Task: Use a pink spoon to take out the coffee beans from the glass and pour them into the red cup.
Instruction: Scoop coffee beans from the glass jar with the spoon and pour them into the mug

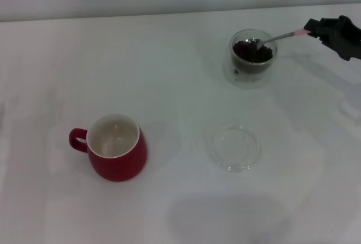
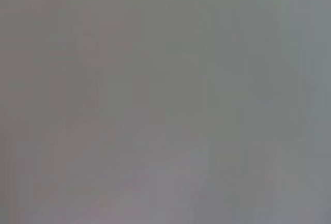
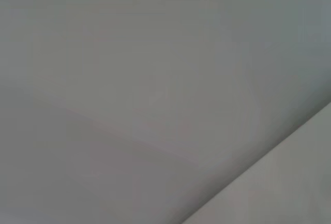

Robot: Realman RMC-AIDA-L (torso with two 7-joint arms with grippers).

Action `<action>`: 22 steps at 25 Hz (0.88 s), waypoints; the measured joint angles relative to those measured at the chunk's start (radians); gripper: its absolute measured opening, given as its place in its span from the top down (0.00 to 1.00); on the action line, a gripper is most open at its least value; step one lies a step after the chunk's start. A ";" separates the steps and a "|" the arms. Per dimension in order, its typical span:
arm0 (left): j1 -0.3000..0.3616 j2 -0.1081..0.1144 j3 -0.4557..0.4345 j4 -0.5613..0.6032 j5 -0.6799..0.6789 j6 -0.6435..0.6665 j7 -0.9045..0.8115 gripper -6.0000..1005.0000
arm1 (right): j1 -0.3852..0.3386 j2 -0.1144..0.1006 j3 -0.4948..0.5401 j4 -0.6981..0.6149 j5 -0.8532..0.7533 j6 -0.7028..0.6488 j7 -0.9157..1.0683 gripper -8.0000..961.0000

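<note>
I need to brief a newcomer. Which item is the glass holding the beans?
On the white table, look to the far right, near the right pincer. The short clear glass tumbler stands there, dark coffee beans inside, unlike the flat empty clear saucer nearer the robot.

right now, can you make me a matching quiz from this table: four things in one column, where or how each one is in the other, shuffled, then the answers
Things:
1. pink spoon
2. coffee beans
3. red cup
4. clear saucer

States:
A. lying flat and bare, near side of the table, below the glass in the head view
B. piled inside the glass
C. upright, white inside showing, no beans in it
D. bowl dipped into the glass, handle held by the right claw

Pairs: 1-D, 2-B, 3-C, 4-A
</note>
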 joint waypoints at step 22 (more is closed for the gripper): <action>-0.015 0.002 -0.006 -0.002 -0.004 -0.002 0.005 0.28 | 0.046 -0.048 0.035 0.067 -0.003 -0.046 -0.055 0.78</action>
